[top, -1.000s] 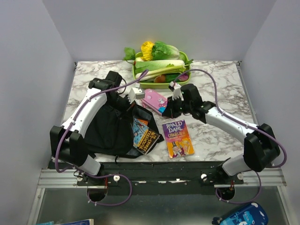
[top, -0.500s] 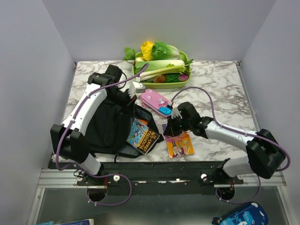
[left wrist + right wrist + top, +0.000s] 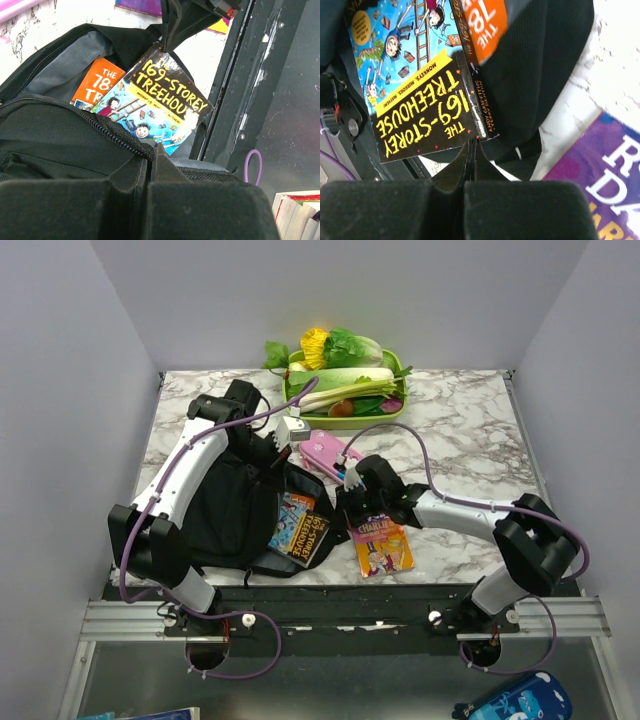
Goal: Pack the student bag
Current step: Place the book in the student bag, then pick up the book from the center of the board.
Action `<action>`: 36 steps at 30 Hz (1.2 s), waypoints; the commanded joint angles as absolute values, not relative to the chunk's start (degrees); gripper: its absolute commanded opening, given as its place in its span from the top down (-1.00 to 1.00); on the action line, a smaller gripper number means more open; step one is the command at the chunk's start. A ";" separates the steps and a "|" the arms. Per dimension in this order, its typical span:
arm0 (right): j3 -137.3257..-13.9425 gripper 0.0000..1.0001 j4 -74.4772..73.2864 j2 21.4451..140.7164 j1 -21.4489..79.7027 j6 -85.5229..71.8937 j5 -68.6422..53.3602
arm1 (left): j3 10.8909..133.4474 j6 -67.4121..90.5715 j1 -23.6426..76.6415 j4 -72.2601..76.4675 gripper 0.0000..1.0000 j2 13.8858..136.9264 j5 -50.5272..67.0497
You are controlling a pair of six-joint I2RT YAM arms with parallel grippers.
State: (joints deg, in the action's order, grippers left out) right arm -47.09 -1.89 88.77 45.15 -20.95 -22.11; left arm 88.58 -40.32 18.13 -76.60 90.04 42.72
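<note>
White-and-grey marble desk (image 3: 470,430) between plain grey walls, and the student bag (image 3: 225,510) lies on its near-left part, black and slumped, mouth facing right towards the middle of the desk. The grey lining shows inside. Two books poke out of that mouth: the 169-Storey Treehouse book (image 3: 305,535) on top, an orange book (image 3: 297,502) with "78" on its cover beneath it and deeper in.

Left gripper (image 3: 152,150) is clamped tight on the bag's zip edge at the far side of the opening, with fabric pinched between its fingers. Right gripper (image 3: 471,150) reaches in from the right with its jaws pressed fully together and nothing between them; its tips sit right at the spine corner of the Treehouse book, and whether they touch it I cannot tell.

Just beside that gripper, at the middle of the near edge, a purple Roald Dahl book (image 3: 382,540) lies flat with its cover up, the right arm crossing its top. Further back sits a pink pencil case (image 3: 325,452), close to the bag's far corner. At the far edge, in the middle, a green tray (image 3: 401,368) is heaped with vegetables.
</note>
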 commanded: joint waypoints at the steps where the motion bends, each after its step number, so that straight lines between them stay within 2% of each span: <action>1: -51.84 0.99 3.16 92.10 46.67 -20.39 -20.48 | 87.98 -41.40 18.37 -78.22 1.00 87.72 45.35; 10: -61.34 0.99 3.96 101.24 47.90 -19.60 -19.25 | 88.42 -41.31 18.37 -78.75 1.00 87.01 45.18; 20: -63.73 0.98 5.71 101.36 47.90 -19.42 -11.79 | 87.28 -40.78 18.37 -77.34 1.00 87.10 45.09; 22: -60.22 0.90 6.41 98.28 47.90 -18.81 -10.90 | 87.01 -40.96 18.37 -77.43 1.00 86.75 44.74; 26: -55.46 0.47 10.02 90.19 48.77 -18.11 -20.29 | 85.43 -40.61 18.37 -75.94 1.00 86.48 43.86; 28: -53.98 0.44 10.63 87.73 50.27 -17.06 -21.00 | 85.60 -40.52 18.37 -76.11 1.00 87.18 44.47; 30: -52.92 0.46 11.68 88.41 51.33 -17.31 -21.70 | 86.39 -40.78 18.46 -76.81 1.00 87.54 45.52; 32: -52.21 0.61 11.78 91.40 51.59 -17.75 -23.29 | 87.01 -40.69 18.37 -77.08 1.00 87.63 46.14; 36: -53.78 0.69 10.47 96.85 52.91 -16.44 -22.50 | 87.71 -40.61 18.37 -77.61 1.00 87.54 46.23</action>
State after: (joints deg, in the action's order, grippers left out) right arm -54.19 11.44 91.09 51.94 -18.17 -21.32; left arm 85.86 -40.25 18.13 -76.25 88.23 42.89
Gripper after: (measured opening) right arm 0.165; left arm 0.032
